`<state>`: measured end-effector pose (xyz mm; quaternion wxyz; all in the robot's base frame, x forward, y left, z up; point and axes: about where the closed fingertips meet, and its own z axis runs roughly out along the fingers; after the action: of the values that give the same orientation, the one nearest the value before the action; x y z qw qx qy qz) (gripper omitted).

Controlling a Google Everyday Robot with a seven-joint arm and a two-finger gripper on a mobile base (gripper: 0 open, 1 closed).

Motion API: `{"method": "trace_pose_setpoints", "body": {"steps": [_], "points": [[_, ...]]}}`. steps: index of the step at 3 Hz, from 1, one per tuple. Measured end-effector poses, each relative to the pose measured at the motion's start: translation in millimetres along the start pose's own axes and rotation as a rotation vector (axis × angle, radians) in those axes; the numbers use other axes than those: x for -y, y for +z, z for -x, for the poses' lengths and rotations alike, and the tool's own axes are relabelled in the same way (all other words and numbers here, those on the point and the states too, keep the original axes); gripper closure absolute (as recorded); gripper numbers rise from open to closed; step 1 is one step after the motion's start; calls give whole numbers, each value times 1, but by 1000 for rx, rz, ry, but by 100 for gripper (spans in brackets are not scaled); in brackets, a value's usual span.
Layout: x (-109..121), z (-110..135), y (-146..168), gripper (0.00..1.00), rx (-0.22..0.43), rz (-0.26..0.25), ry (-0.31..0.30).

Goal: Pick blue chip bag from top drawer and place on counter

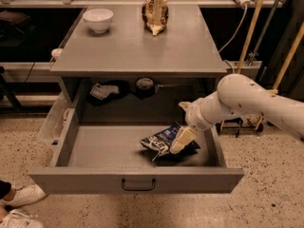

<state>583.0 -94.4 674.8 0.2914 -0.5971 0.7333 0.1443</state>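
The top drawer (71, 146) is pulled wide open below the counter (137, 46). The blue chip bag (161, 140), crumpled dark-blue foil with white lettering, lies on the drawer floor at the right of middle. My gripper (182, 139) reaches down into the drawer from the right on the white arm (237, 101). It sits on the bag's right end and hides that part of it.
On the counter stand a white bowl (98, 19) at the back left and an upright brown-and-cream bag (155, 13) at the back middle. Dark items (145, 84) lie on the shelf behind the drawer. Yellow poles (251, 27) stand at the right. Shoes (16, 203) show at bottom left.
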Motion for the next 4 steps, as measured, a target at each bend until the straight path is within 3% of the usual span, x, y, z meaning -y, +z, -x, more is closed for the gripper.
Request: {"method": "trace_pose_setpoints", "body": {"steps": [1, 2, 3, 4], "points": [[3, -12, 27, 0, -1, 26, -1], [-9, -26, 49, 0, -10, 98, -35], [-9, -26, 49, 0, -10, 98, -35], [-9, -26, 49, 10, -10, 98, -35]]}}
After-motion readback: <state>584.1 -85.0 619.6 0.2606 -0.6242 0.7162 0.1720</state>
